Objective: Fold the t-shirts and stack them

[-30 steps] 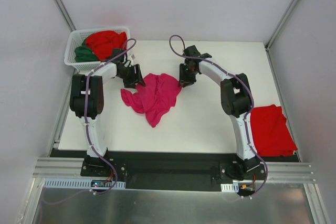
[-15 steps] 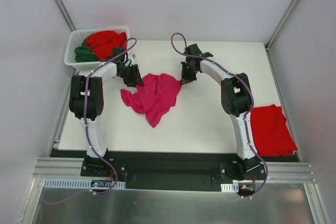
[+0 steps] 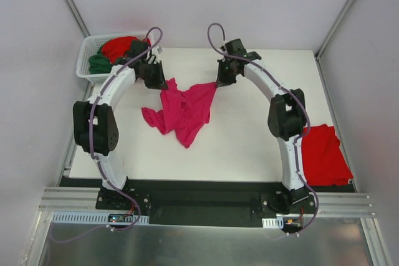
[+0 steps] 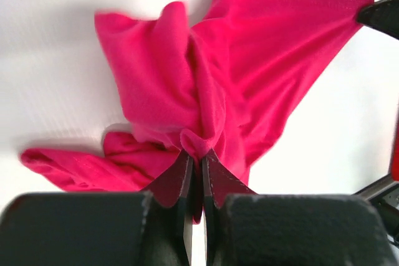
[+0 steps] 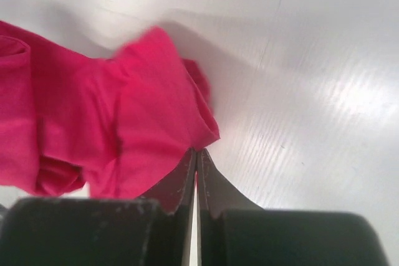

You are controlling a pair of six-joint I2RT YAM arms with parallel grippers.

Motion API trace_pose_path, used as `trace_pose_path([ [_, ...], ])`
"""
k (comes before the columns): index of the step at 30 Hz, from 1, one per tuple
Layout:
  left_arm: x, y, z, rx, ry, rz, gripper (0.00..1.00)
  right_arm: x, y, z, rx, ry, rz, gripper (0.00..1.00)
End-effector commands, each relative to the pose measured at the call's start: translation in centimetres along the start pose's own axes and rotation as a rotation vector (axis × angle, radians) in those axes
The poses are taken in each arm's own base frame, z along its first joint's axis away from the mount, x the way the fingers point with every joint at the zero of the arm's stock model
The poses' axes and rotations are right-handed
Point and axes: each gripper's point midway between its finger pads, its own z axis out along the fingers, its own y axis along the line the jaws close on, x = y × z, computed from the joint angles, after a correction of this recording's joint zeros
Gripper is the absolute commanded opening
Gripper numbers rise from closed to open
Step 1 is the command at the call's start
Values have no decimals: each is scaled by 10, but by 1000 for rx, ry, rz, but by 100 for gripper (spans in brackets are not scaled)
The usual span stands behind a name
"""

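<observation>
Magenta-pink t-shirt [image 3: 184, 110]: crumpled on the far half of the white table [image 3: 249, 141]. Its top edge is drawn between the two grippers and the rest sags in folds toward the near edge.
Left gripper [image 3: 163, 83]: clenched on a bunched fold at the shirt's far-left corner, fingertips pinched tight in the left wrist view [image 4: 194, 161]. It is just beside the basket.
Right gripper [image 3: 218, 84]: clenched on the shirt's far-right corner, with cloth nipped between the jaw tips [image 5: 196, 154].
Folded red t-shirt [image 3: 324, 154]: flat at the table's near-right edge beside the right arm, well apart from the magenta one.
White lattice basket [image 3: 87, 45]: far-left corner.
Heaped red t-shirt [image 3: 118, 47]: in the basket.
Dark green t-shirt [image 3: 100, 63]: in the basket, on the red one's near-left side and touching it.
</observation>
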Motion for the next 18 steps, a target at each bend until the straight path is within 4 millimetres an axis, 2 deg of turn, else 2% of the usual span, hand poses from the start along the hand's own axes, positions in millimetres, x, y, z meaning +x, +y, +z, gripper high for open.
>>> trace_pose_path([
  [1, -43, -58, -98, 16, -204, 168, 0, -91, 41, -170, -84, -390, -98, 1],
  [2, -46, -63, -107, 21, -227, 175, 0, -98, 48, -201, -103, -448, -110, 1],
  [3, -46, -66, -122, 11, -261, 174, 0, -103, 51, -221, -110, -490, -126, 1],
  [5, -42, -70, -131, 17, -277, 163, 0, -106, 57, -253, -138, -544, -140, 1],
  [6, -37, -72, -141, 16, -294, 165, 0, -106, 65, -287, -160, -606, -159, 1],
  [8, -36, -74, -156, 9, -330, 167, 0, -102, 71, -323, -186, -671, -178, 1],
  [9, -35, -77, -173, 5, -371, 163, 0, -96, 77, -357, -201, -733, -192, 1],
  [11, -38, -81, -191, 4, -431, 108, 0, -87, 77, -388, -201, -791, -191, 1],
  [12, -40, -88, -208, 16, -478, 95, 0, -78, 82, -417, -209, -849, -205, 1],
  [15, -54, -111, -245, 73, -601, 79, 0, -64, 88, -449, -227, -907, -219, 1],
  [16, -59, -115, -256, 78, -635, 68, 0, -56, 91, -466, -240, -939, -223, 1],
  [17, -69, -128, -279, 102, -692, 85, 0, -53, 93, -476, -242, -961, -231, 1],
  [18, -72, -135, -289, 119, -717, 90, 0, -50, 95, -485, -248, -983, -236, 1],
])
